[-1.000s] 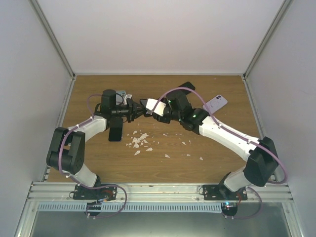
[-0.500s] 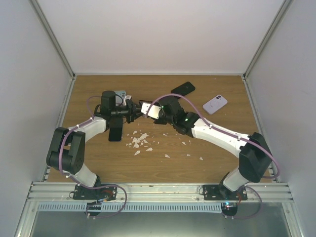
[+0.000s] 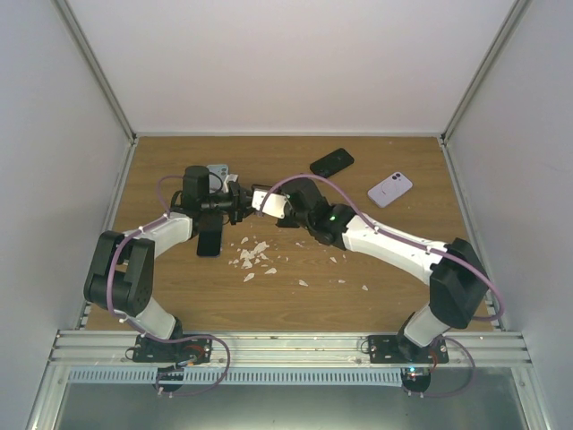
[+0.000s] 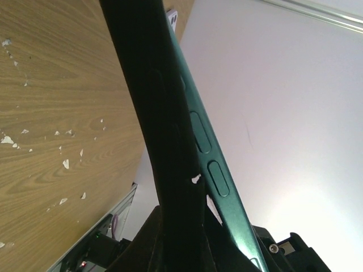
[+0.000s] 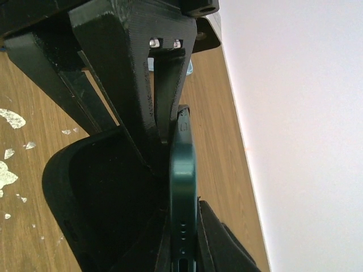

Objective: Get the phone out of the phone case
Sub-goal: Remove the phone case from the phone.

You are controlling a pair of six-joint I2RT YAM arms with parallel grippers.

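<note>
Pinching opposite ends of the green phone case [image 5: 182,187], the left gripper [image 3: 245,202] and right gripper [image 3: 283,209] hold it aloft.

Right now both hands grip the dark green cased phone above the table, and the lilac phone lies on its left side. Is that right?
No. The lilac phone lies on its right side, as the top external view shows. The left hand and right hand do grip the dark green cased phone above the table.
</note>
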